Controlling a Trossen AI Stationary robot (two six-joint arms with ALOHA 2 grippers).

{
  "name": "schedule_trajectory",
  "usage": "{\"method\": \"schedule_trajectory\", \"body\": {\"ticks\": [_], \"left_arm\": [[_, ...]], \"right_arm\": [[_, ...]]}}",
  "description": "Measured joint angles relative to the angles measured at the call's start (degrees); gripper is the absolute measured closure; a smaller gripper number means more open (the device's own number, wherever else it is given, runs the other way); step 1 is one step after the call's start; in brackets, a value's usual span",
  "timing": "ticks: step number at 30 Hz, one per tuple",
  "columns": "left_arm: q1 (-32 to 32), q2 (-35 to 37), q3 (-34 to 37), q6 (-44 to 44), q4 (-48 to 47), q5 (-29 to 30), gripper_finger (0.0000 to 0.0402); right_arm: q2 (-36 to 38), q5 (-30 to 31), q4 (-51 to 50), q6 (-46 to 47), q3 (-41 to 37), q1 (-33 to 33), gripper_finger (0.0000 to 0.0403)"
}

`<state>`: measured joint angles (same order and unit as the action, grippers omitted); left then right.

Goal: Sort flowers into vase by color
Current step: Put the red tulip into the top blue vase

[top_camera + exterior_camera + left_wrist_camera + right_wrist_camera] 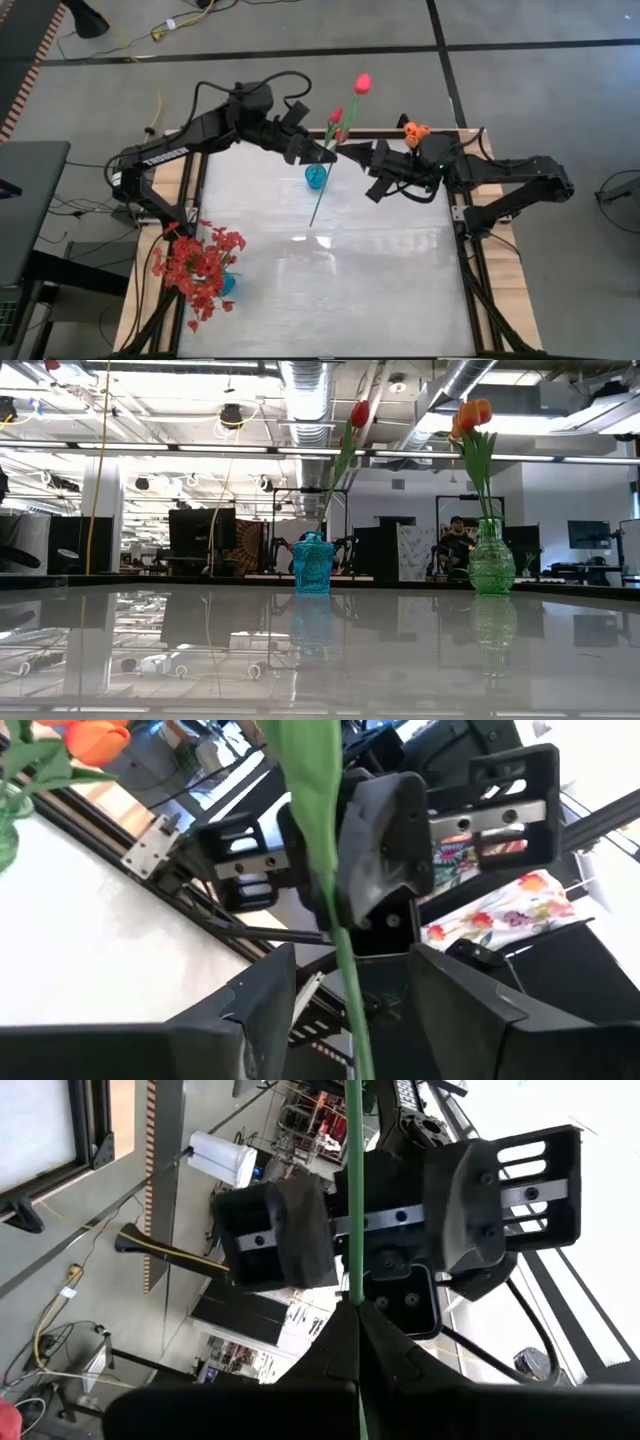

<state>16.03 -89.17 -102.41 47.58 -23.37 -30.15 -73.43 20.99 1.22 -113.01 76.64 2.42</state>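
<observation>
High view: both my arms meet over the far edge of the table (330,290), where the blue vase (316,177) stands near the middle of that edge. My right gripper (345,152) is clamped on the green stem of the red tulip (362,84), whose bud leans out beyond the far edge while the stem runs down into or past the vase mouth; which of the two I cannot tell from above. I judge the grip sits part-way up the stem so that the flower is kept upright. In the right wrist view the stem (354,1200) emerges straight from between my closed fingers, which have no visible gap. My left gripper (318,150) faces it from the other side with the jaws standing wide: in the left wrist view the stem (330,890) passes between its two dark fingers (262,1010) with space on either side, touching neither, so I hold nothing there. This looks like a hand-over or a steadying pose, one grip kept while the other is free to let the stem settle. The low view shows another red tulip in the blue vase (312,564), and the orange tulips (470,415) already in the green vase (491,558) toward the far right corner. A bushy red spray (200,268) fills a second blue vase at the near left corner, so the colours are kept well apart.
</observation>
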Motion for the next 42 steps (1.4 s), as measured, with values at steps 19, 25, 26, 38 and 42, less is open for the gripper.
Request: {"method": "schedule_trajectory", "body": {"ticks": [19,25,26,38,42], "left_arm": [[0.01,-1.01,0.04,2.66,-1.71,-0.95,0.0300],[0.34,-1.01,0.04,2.66,-1.63,-0.57,0.0347],[0.35,-0.98,0.04,2.66,-1.70,-0.59,0.0354],[0.35,-0.98,0.04,-0.15,-1.78,-0.89,0.0400],[0.37,-0.98,0.04,-1.04,-1.72,-0.63,0.0401]], "right_arm": [[-1.91,0.12,1.06,0.24,0.02,-1.06,0.0383],[-1.90,0.07,0.84,0.28,0.02,-1.06,0.0383],[-1.90,0.07,0.89,0.28,0.01,-1.06,0.0383],[-1.90,-0.89,0.99,1.40,0.00,-0.90,0.0359],[-1.88,-1.80,0.52,-0.11,0.02,-0.90,0.0326]]}}
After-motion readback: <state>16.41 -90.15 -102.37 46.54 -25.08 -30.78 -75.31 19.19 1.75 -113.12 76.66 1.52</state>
